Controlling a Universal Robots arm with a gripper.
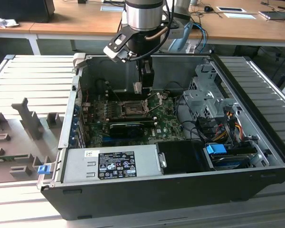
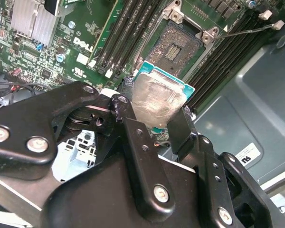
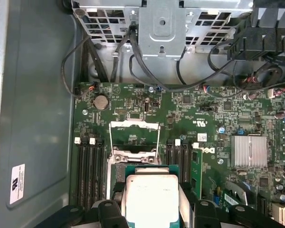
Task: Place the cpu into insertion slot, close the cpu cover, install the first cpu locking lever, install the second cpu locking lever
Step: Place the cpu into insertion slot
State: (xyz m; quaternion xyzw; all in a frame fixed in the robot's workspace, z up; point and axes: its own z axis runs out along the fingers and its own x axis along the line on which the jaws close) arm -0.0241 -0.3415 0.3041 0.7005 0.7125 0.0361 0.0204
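- A big black computer box (image 1: 133,194) lies open on the grey desk (image 1: 270,80).
- The robot's hand (image 1: 143,80) reaches down into the box, near the box's far wall in the exterior view.
- The hand (image 2: 156,121) is closed on the chip (image 2: 159,97). One black finger (image 2: 130,123) presses on each side of it.
- In the first wrist view the chip (image 3: 152,194) shows its shiny grey top, with a green rim around it.
- The chip hangs in the air over the green board (image 3: 204,118). It is near the slot (image 2: 177,45) but not in it.
- The slot is bare, with a dark square in its middle.
- The silver cover (image 3: 133,125) is swung open, off the slot.
- A thin metal lever (image 2: 247,31) sticks out beside the slot.
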